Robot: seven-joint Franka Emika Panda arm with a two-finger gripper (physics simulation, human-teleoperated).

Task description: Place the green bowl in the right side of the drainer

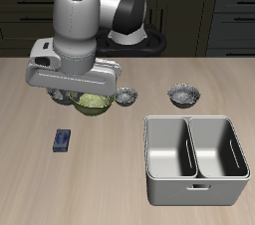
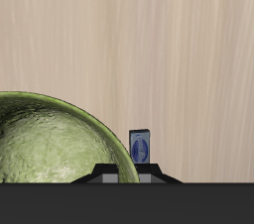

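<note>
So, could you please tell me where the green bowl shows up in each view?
Exterior view: the green bowl sits directly beneath the gripper, back from the drainer.
Wrist view: the green bowl fills the lower left of the frame close to the camera.
Shared landmark: the small blue block on the table.

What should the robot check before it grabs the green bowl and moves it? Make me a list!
1. Gripper over the green bowl: ok, it hangs right above the bowl.
2. Fingers closed on the rim: cannot tell, the arm hides them.
3. Both halves of the drainer empty: ok.
4. Grey bowl close beside the green one: not ok, may get bumped.
5. Small blue object out of the way: ok.
</note>
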